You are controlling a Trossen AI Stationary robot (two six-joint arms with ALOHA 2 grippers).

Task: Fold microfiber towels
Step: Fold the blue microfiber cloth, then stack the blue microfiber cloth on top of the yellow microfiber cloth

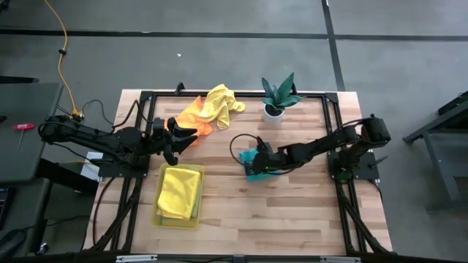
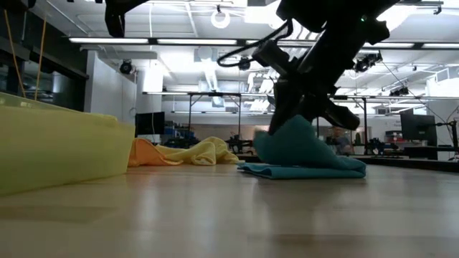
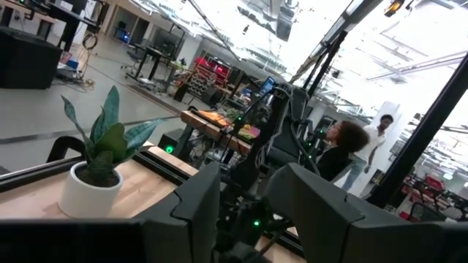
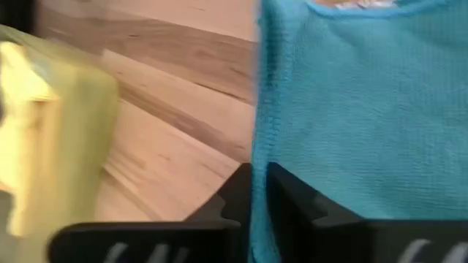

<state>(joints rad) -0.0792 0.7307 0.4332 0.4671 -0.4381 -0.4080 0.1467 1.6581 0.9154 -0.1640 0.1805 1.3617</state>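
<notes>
A teal towel (image 1: pixel 254 164) lies near the table's middle, and my right gripper (image 1: pixel 257 159) is shut on it. In the low view the teal towel (image 2: pixel 305 152) humps up under the gripper, over a flat layer on the wood. A yellow towel (image 1: pixel 179 191) lies folded in the yellow tray (image 1: pixel 158 218) at the near left. An orange towel (image 1: pixel 192 117) and another yellow towel (image 1: pixel 219 102) lie crumpled together at the far edge. My left gripper (image 1: pixel 174 139) hovers open at the left, above the table, with nothing between its fingers (image 3: pixel 197 208). My right gripper pinches the teal towel's hemmed edge (image 4: pixel 257 157) between its two fingers (image 4: pixel 296 204). The fingers slant down from the table's right side. The cloth rises in a slack hump (image 2: pixel 287 140) below them, and its lower layer (image 2: pixel 315 170) rests flat on the table.
A small potted plant (image 1: pixel 278 98) stands at the far edge, right of the crumpled towels. The tray's wall (image 2: pixel 57 147) fills the low view's left. Black frame rails (image 1: pixel 333 109) border the table. People (image 3: pixel 351 150) show in the room beyond.
</notes>
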